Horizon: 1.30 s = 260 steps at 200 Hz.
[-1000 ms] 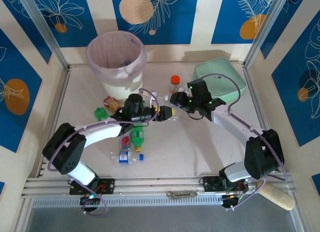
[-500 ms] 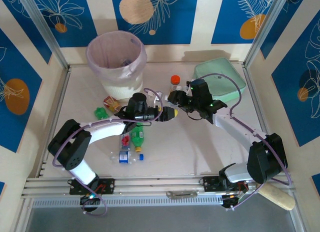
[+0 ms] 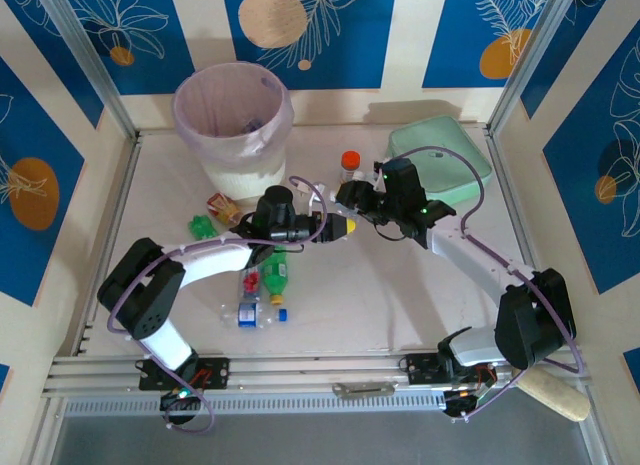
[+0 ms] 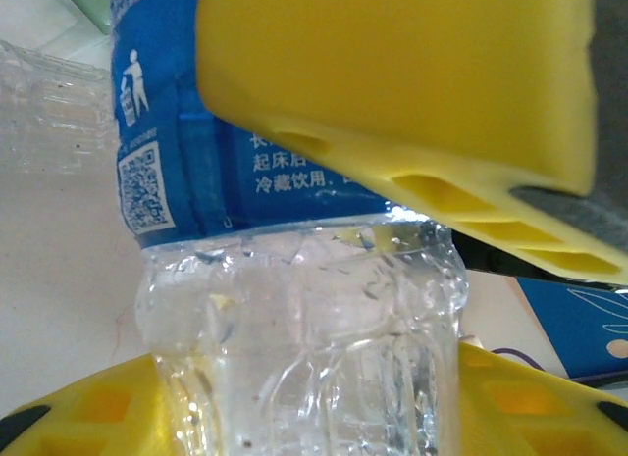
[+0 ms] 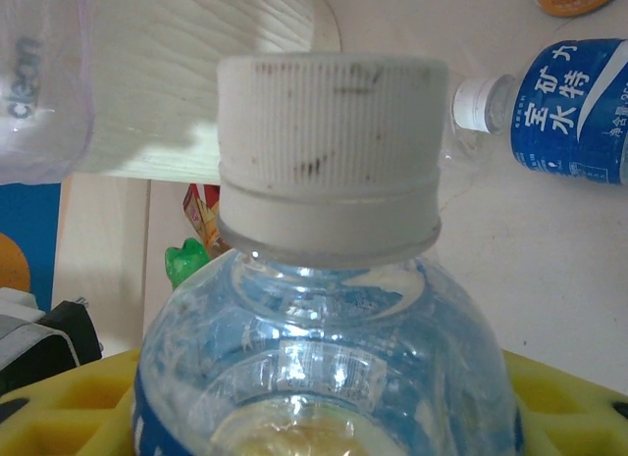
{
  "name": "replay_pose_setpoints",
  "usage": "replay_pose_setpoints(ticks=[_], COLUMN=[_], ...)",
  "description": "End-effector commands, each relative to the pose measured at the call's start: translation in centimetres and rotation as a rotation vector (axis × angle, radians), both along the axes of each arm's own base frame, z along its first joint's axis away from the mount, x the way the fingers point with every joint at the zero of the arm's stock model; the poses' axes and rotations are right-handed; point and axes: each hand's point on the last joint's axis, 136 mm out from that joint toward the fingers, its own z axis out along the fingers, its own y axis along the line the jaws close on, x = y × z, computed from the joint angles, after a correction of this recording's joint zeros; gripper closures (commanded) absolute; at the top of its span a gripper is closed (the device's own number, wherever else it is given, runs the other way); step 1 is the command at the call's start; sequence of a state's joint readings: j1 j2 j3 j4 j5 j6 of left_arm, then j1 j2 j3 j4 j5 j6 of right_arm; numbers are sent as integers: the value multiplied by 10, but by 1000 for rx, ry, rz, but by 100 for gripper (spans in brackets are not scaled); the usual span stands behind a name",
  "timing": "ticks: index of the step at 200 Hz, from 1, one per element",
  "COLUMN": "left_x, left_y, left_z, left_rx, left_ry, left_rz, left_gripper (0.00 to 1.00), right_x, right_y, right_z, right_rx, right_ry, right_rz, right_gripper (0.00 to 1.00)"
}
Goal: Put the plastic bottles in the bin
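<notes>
Mid-table, my left gripper (image 3: pixel 336 228) pinches clear blue-labelled bottle (image 4: pixel 294 319) across crumpled body; likely handover, since bin (image 3: pixel 225 175) stands on my left side. My right gripper (image 3: pixel 352 198) flanks its shoulder; clamped or slack, cannot tell.

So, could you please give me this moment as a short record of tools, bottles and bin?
left tool: closed on blue-labelled bottle
right tool: around white-capped bottle
bin: upright, pink-lined, far left
green bottle: lying loose, outside the bin
</notes>
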<state>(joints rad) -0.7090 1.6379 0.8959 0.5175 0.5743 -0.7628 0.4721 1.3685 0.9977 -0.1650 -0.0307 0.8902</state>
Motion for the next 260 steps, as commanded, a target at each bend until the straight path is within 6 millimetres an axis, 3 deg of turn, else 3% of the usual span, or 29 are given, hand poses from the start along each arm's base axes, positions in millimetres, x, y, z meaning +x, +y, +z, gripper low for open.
replay_pose_setpoints(ticks=[1, 37, 83, 114, 157, 166, 213, 238, 260], left_x=[2, 10, 19, 31, 57, 62, 89, 106, 123], left_y=[-5, 3, 20, 40, 70, 76, 115, 147, 180], left_z=[3, -5, -7, 8, 64, 79, 157, 196, 217], left_rx=[-10, 11, 33, 61, 104, 105, 97, 102, 148], left_ry=[-31, -12, -9, -61, -196, -222, -330, -386, -431], left_rz=[-1, 48, 98, 136, 183, 193, 269, 338, 426], left_gripper=[53, 54, 55, 55, 56, 57, 57, 58, 59], right_x=[-2, -2, 0, -5, -11, -12, -16, -18, -18], right_y=[1, -13, -55, -77, -75, -71, -44, -25, -12], right_z=[17, 30, 42, 38, 27, 25, 7, -2, -3], right_rx=[17, 9, -10, -30, -19, -11, -33, -55, -73], right_ry=[-34, -64, -97, -94, -65, -57, -17, -1, 3], right_rz=[7, -14, -122, -171, -159, -152, -75, -19, 28], right_gripper=[35, 15, 11, 11, 4, 0, 1, 1, 1])
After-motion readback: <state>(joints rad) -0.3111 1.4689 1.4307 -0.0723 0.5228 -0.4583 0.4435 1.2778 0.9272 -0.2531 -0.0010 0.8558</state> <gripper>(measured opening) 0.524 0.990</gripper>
